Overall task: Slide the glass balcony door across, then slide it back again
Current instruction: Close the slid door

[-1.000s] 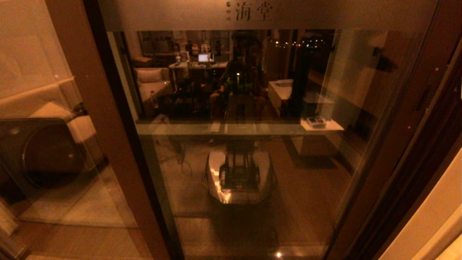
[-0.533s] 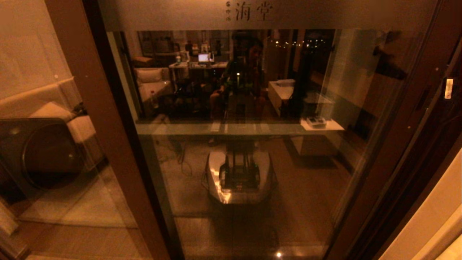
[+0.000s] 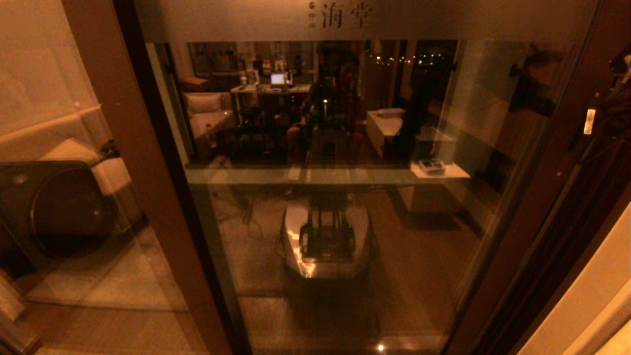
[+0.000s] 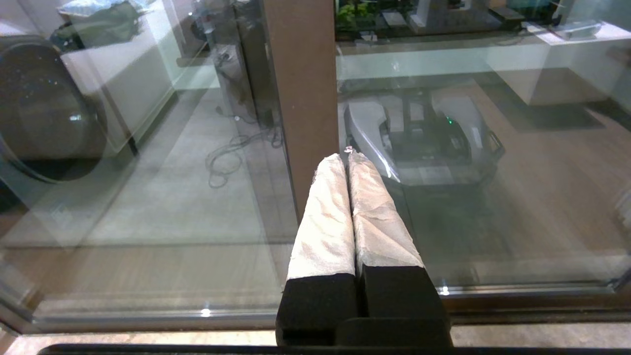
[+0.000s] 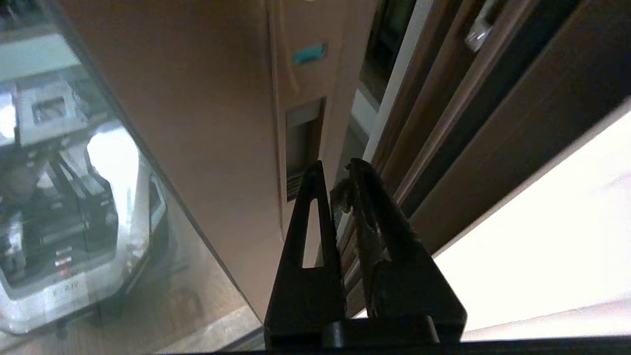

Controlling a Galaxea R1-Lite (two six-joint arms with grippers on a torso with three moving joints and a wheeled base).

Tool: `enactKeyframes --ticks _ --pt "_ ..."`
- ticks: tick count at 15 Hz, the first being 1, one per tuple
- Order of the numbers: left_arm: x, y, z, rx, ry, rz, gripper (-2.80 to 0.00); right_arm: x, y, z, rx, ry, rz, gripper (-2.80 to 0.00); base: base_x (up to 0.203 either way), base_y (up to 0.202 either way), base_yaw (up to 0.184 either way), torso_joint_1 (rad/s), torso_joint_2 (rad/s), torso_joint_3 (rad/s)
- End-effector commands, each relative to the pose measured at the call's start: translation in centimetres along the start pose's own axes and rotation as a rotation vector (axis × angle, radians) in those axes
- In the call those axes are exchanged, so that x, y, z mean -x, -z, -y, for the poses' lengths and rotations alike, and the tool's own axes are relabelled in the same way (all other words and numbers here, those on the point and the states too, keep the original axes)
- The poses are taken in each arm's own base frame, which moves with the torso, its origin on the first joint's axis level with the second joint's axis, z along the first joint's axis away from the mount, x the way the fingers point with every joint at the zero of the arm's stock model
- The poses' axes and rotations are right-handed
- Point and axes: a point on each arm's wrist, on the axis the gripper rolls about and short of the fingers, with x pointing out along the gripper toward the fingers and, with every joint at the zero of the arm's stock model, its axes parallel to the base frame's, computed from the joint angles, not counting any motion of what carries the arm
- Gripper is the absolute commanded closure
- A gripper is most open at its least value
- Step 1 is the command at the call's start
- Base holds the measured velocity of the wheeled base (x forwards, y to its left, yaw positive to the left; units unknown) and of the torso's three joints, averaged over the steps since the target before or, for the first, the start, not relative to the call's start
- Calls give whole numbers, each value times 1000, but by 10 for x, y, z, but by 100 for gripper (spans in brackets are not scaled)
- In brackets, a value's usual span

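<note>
The glass balcony door [image 3: 345, 197] fills the space straight ahead, its frosted band [image 3: 345, 19] along the top edge and the robot mirrored in the pane. At its right-hand stile sits the recessed lock plate [image 5: 301, 143], and the right gripper [image 5: 337, 185] hangs just before it, fingers nearly together, holding nothing. The left gripper [image 4: 347, 158], padded fingers pressed together, is low before the door's left stile [image 4: 300, 88].

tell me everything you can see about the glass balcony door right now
The glass balcony door is a tall clear pane in a brown wooden frame, with a frosted top band bearing characters. It mirrors the robot's base and the room. A slim recessed lock plate sits in its stile. The right gripper, fingers shut, points at that plate; contact is unclear.
</note>
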Motion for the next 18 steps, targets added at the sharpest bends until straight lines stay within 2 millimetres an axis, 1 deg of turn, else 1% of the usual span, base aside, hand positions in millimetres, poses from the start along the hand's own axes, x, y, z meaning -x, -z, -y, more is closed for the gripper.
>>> enactKeyframes --ticks 1,7,10,12,16,18 --pt "0 0 0 -1 -1 0 0 -9 4 -1 4 3 -18 0 0 0 0 0 0 0" --pt "0 0 0 -1 0 0 0 -23 11 -3 7 11 -29 0 0 0 0 0 0 0" --pt "0 0 0 -1 0 0 0 -42 17 -7 5 28 -9 0 0 0 0 0 0 0" --pt "0 0 0 -1 0 0 0 -48 19 -8 7 27 -8 0 0 0 0 0 0 0" --pt "0 0 0 -1 0 0 0 -49 18 -8 3 35 6 0 0 0 0 0 0 0" --pt "0 0 0 -1 0 0 0 -50 18 -3 1 47 8 0 0 0 0 0 0 0"
